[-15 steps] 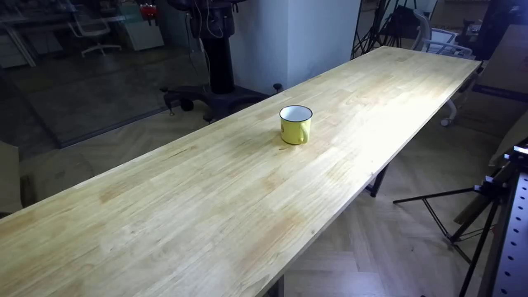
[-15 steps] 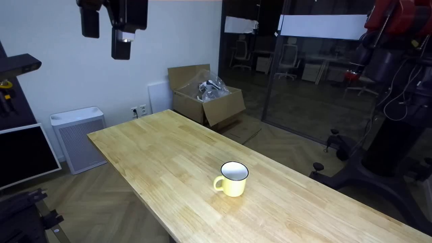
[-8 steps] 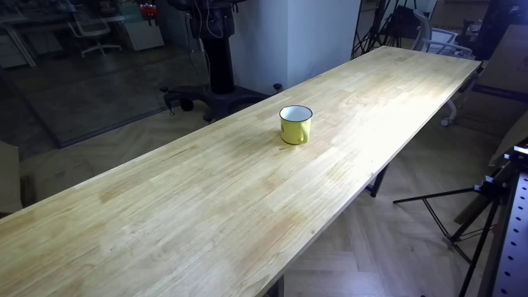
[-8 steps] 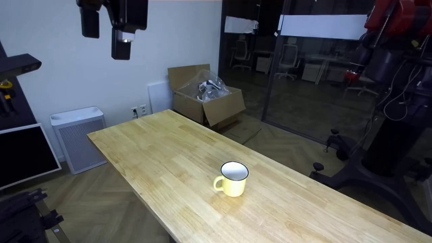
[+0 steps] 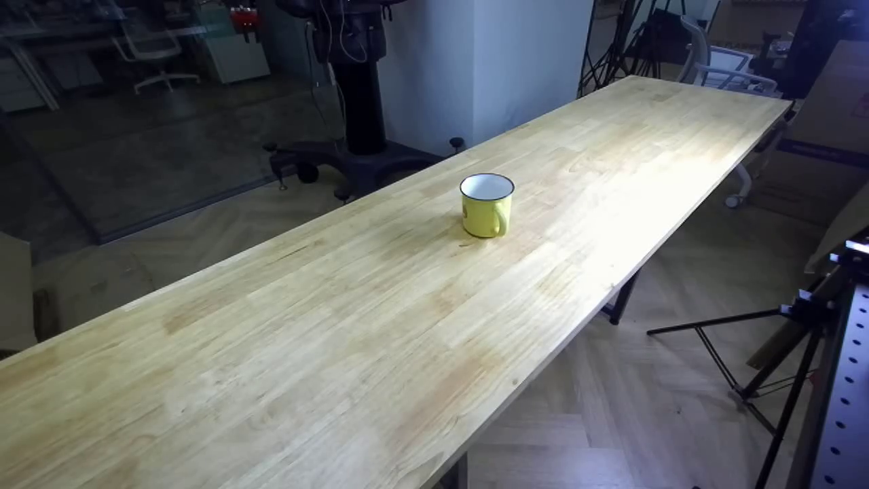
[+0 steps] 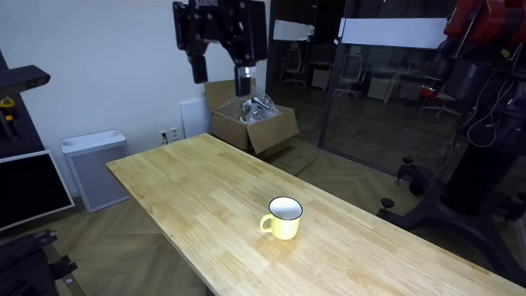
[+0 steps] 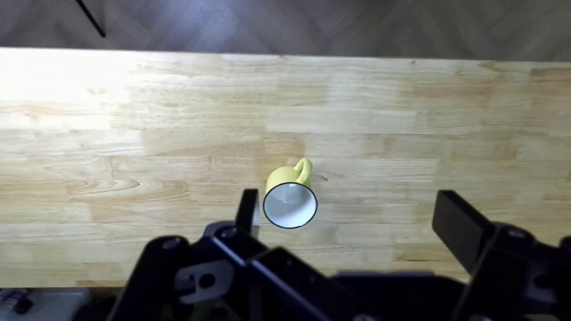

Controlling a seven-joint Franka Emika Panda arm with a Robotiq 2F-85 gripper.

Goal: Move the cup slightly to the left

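The yellow cup (image 5: 483,216) stands upright on the long wooden table (image 5: 326,333). It has a white inside, a dark rim and a side handle. It also shows in an exterior view (image 6: 285,228) with its handle pointing left, and in the wrist view (image 7: 279,175). My gripper (image 6: 222,88) hangs well above the table with its jaws wide apart and nothing between them. In the wrist view my gripper (image 7: 348,198) frames the cup close to its left finger (image 7: 246,209); the cup is far below, not touched. My gripper is out of view in an exterior view that shows the cup.
A black wheeled stand (image 5: 360,136) is beside the table's long edge. A tripod (image 5: 753,380) stands off the opposite edge. An open cardboard box (image 6: 250,123) and a white air purifier (image 6: 96,168) stand past the table's end.
In an exterior view my gripper has moved to the right and somewhat lower in the last half second; it was still before that. The cup has not moved.
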